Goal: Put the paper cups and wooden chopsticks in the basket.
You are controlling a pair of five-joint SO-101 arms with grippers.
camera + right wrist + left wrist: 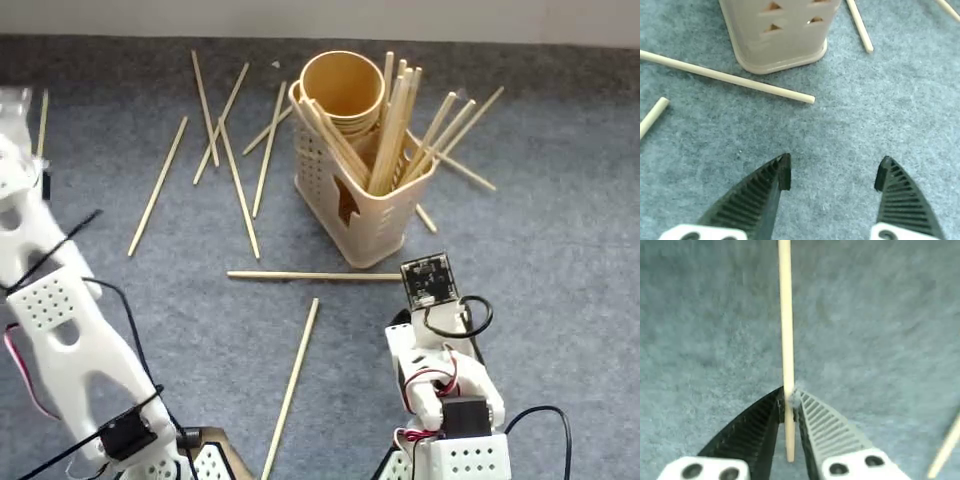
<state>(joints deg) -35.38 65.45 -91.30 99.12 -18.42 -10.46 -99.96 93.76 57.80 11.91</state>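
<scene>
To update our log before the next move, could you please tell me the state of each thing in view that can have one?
Left gripper: shut on a thin wooden chopstick.
Right gripper: open, holding nothing.
Beige perforated plastic basket: upright, partly filled.
Stacked tan paper cups: nested upright in the basket.
Loose wooden chopsticks: lying flat on the grey carpet.

In the right wrist view the edge cuts off the basket (775, 45), so we see just its bottom part. In the high view the cups (343, 85) sit one inside another, and we cannot count them. The chopstick (785, 315) in the left gripper (788, 396) runs off the edge of the view, so we cannot tell how long it is. A second chopstick (946, 447) near it is blurry and cut off too.
</scene>
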